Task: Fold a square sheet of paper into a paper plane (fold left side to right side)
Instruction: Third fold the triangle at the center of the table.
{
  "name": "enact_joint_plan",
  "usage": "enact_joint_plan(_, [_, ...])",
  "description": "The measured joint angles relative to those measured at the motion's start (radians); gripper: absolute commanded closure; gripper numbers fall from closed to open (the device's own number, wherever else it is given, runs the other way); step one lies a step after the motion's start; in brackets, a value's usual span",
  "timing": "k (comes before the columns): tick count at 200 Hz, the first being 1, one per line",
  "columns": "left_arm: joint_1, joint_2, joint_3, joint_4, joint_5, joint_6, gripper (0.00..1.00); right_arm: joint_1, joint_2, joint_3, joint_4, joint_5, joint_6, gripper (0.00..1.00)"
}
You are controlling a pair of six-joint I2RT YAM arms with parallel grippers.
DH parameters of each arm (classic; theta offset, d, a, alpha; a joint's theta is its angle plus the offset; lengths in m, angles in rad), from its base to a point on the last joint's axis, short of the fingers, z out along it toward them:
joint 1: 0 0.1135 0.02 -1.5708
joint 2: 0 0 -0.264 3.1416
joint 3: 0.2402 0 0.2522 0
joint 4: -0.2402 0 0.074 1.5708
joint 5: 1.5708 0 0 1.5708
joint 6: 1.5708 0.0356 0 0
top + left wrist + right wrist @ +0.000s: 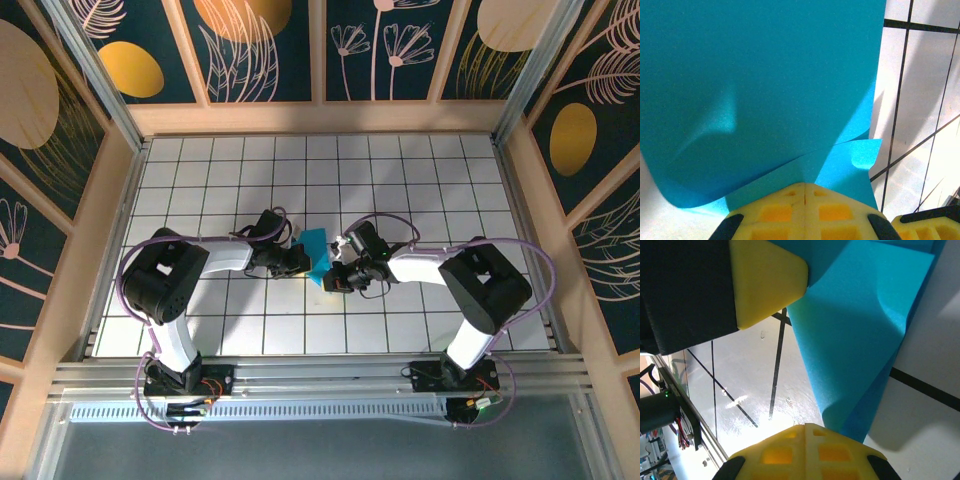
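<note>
One big white table (420,180) with dark grid lines lies under me. Around it stand dark walls (260,50) painted with flowers.

Two arms are mine. My left arm (165,275) and my right arm (485,285) both bend in toward the middle of the table. Their tips come close together there.

Between the tips is the sheet of paper (316,248). It is bright blue and plain. It is not flat. It is bent over on itself, with one layer lying over another, and part of it is lifted off the tiles.

My left gripper (805,192) is shut tight, with its two yellow fingers pressed together. The bottom edge of the paper runs right into their tips, so I am pinching the paper there.

My right gripper (805,432) is shut tight too, its yellow fingers together with no gap. A low corner of the paper comes down just beside one of those fingers. I cannot tell if that corner is caught or only touching. The two grippers sit near each other, at the near side of the paper.
</note>
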Motion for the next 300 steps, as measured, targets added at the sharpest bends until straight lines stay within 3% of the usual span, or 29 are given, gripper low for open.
enact_joint_plan(300, [0.0, 0.0, 0.002, -0.003, 0.0, 0.0, 1.0, -0.01, 0.014, -0.022, 0.016, 0.027, 0.027, 1.0])
